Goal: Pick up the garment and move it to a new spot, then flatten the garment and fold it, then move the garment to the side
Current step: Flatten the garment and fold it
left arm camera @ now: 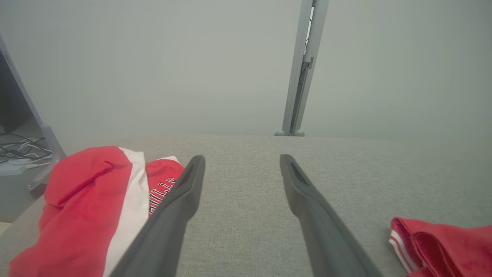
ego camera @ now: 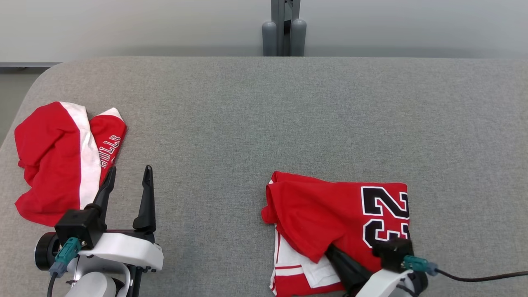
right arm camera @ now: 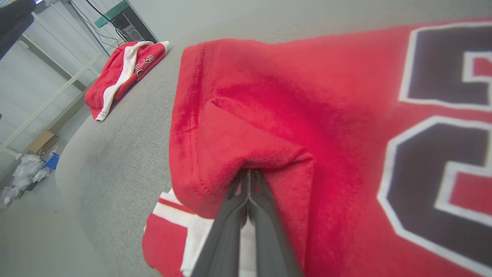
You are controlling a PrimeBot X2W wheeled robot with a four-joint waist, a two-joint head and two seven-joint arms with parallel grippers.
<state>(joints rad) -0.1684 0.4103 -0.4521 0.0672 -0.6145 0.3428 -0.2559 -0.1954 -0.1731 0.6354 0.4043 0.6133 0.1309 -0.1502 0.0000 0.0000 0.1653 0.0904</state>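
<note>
Jersey (ego camera: 330, 210): red, folded, black "23" (ego camera: 385, 214) outlined in white on top. Lies on the near right part of the counter (ego camera: 264, 115). The top layer is rumpled along its left edge. A white-and-red trimmed layer (ego camera: 297, 268) sticks out beneath it on the near side.

Right end effector (ego camera: 335, 255): comes in from the near edge, fingers pressed together with no gap. In the right wrist view the tips (right arm camera: 249, 175) run into a red fold of the jersey (right arm camera: 307, 96), and the cloth bunches around them. So it is closed on that fold. How much cloth sits between the fingers is hidden.

Left end effector (ego camera: 130, 171): near left, fingers spread wide, nothing between them. Left wrist view confirms it (left arm camera: 241, 159), with bare counter between the fingers and the jersey edge (left arm camera: 442, 246) at lower right, well apart.

Other garment (ego camera: 53, 161): red with a white band and "BULLS" lettering, crumpled at the left edge of the counter. The left finger of the left end effector is just beside it (left arm camera: 88, 200); cannot tell whether they touch. It also shows in the right wrist view (right arm camera: 119, 73), far from the jersey.

Grey post (ego camera: 284, 29): stands behind the far edge of the counter, against a pale wall.
</note>
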